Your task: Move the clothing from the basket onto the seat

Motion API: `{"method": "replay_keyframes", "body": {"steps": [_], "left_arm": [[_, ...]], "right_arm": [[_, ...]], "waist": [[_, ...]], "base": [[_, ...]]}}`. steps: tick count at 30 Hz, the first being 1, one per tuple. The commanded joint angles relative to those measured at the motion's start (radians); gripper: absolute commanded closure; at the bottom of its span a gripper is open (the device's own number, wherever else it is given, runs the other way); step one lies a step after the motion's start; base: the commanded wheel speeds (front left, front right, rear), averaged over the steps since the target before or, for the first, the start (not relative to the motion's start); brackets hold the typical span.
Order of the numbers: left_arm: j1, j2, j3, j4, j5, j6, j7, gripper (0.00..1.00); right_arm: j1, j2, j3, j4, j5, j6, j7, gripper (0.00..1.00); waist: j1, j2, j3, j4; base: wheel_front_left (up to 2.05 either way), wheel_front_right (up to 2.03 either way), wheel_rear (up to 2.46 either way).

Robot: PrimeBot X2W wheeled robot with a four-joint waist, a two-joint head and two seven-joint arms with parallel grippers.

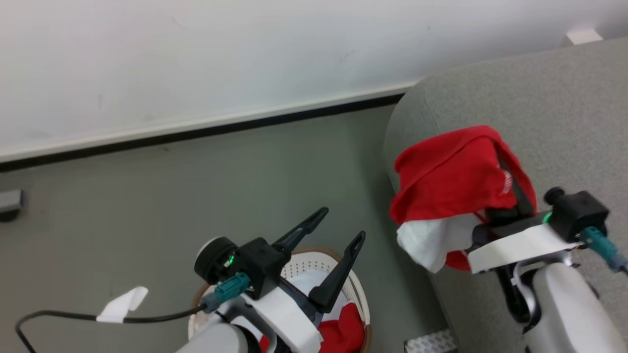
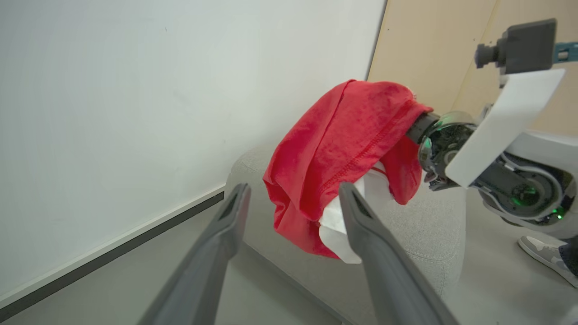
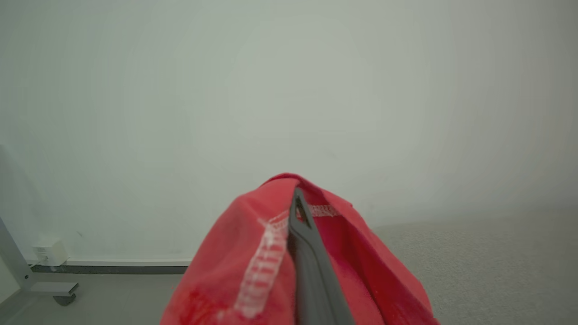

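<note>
A red garment with a white part, one piece of the clothing point(image 1: 451, 181), hangs draped over my right gripper point(image 3: 295, 198), which is shut on it above the rounded arm of the grey seat point(image 1: 539, 98). In the right wrist view one dark finger point(image 3: 307, 253) shows between red folds with white striped trim. My left gripper point(image 1: 343, 223) is open and holds nothing, above the cream basket point(image 1: 338, 255) with its brown rim. More red and white clothing point(image 1: 343, 328) lies in the basket. In the left wrist view the hanging garment point(image 2: 334, 158) shows beyond my open left gripper point(image 2: 291, 194).
A white wall with a dark baseboard point(image 1: 221, 127) runs behind the grey floor. A black cable with a white tag point(image 1: 122, 304) runs from my left gripper off to the left. A person's shoe point(image 2: 546, 255) stands beside the seat. A wheeled frame leg point(image 3: 49, 289) stands by the wall.
</note>
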Motion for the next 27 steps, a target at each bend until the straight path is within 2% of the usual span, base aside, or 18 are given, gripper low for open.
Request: {"method": "replay_keyframes", "body": {"steps": [1, 8, 19, 23, 27], "left_arm": [[-0.014, 0.012, 0.001, -0.011, 0.011, -0.004, -0.001, 0.0], [-0.078, 0.052, 0.013, -0.069, 0.032, -0.031, 0.013, 0.0], [-0.195, 0.094, 0.05, -0.14, 0.038, -0.09, 0.004, 0.0], [-0.226, 0.089, 0.058, -0.149, 0.031, -0.102, -0.008, 0.0], [-0.236, 0.084, 0.055, -0.135, 0.03, -0.111, -0.024, 0.0]], "right_arm": [[-0.009, -0.002, -0.023, -0.016, -0.018, -0.002, 0.002, 1.0], [-0.181, -0.002, -0.226, -0.032, -0.028, -0.002, 0.056, 1.0], [-0.724, -0.02, -0.752, 0.044, -0.365, -0.002, 0.205, 1.0], [-0.826, -0.056, -0.895, 0.07, -0.525, -0.002, 0.225, 1.0], [-0.819, -0.104, -1.021, 0.095, -0.667, -0.002, 0.223, 1.0]], "waist": [[0.0, -0.0001, 0.035, -0.008], [0.0, -0.0001, 0.19, 0.022], [0.0, -0.0001, 0.418, 0.129], [0.0, -0.0001, 0.464, 0.166], [0.0, -0.0001, 0.492, 0.206]], "base": [[0.0, 0.0, 0.0], [0.0, 0.0, 0.0], [0.0, 0.0, 0.0], [0.0, 0.0, 0.0], [0.0, 0.0, 0.0]]}}
